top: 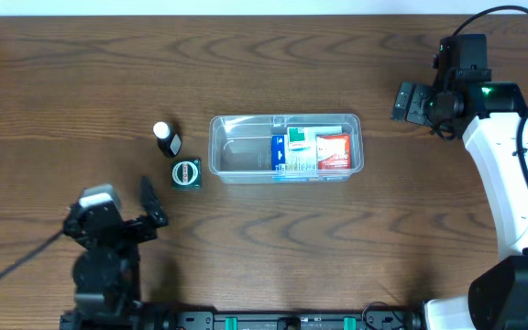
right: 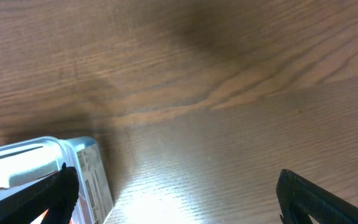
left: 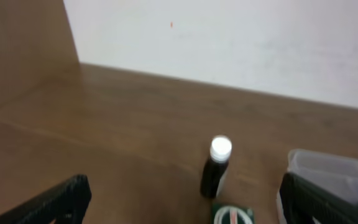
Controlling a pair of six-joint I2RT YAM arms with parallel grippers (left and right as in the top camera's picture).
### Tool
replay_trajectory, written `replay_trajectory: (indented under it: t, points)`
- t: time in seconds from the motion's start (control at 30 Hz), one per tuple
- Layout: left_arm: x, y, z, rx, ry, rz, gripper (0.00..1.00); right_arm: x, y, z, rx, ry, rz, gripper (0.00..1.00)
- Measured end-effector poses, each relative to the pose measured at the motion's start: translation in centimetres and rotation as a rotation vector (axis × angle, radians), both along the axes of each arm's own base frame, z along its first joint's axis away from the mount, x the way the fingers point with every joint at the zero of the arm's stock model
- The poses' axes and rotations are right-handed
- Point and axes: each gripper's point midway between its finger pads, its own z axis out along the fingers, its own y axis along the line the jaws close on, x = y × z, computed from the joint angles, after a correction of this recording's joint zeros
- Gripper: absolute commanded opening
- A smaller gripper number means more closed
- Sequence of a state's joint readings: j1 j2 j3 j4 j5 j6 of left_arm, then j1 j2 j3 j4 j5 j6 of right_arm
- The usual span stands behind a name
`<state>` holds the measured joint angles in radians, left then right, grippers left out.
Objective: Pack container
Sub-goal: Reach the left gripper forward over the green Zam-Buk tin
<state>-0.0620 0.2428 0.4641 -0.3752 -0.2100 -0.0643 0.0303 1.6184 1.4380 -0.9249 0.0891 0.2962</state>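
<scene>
The clear container lies mid-table. A blue, white and green box and a red box lie in its right half. Left of it stand a dark bottle with a white cap and a small green box. My left gripper is open, below and left of the green box, holding nothing. In the left wrist view the bottle and green box sit ahead of the gripper. My right gripper is open, above and right of the container, whose corner shows beside its left finger.
Bare wooden tabletop surrounds the objects. A white wall rises behind the table's far edge in the left wrist view. The right arm's white links run down the right side.
</scene>
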Motion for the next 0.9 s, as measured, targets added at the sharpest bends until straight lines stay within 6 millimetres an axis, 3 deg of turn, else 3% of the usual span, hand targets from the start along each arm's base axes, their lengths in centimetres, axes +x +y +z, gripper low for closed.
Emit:
replay_trajectory:
  t: [0.07,0.27,0.47,0.9]
  points:
    - [0.1,0.0,0.8,0.006,0.089,0.002,0.98,0.0,0.0,0.0,0.0,0.001,0.0,0.99]
    - [0.7,0.0,-0.1,0.02,0.396,0.006,0.98,0.0,0.0,0.0,0.0,0.001,0.0,0.99]
    - [3.0,-0.7,-0.2,0.015,0.574,-0.023,0.98,0.0,0.0,0.0,0.0,0.001,0.0,0.99]
    - [8.0,-1.6,-9.7,0.0,0.901,-0.045,0.98,0.0,0.0,0.0,0.0,0.002,0.0,0.99]
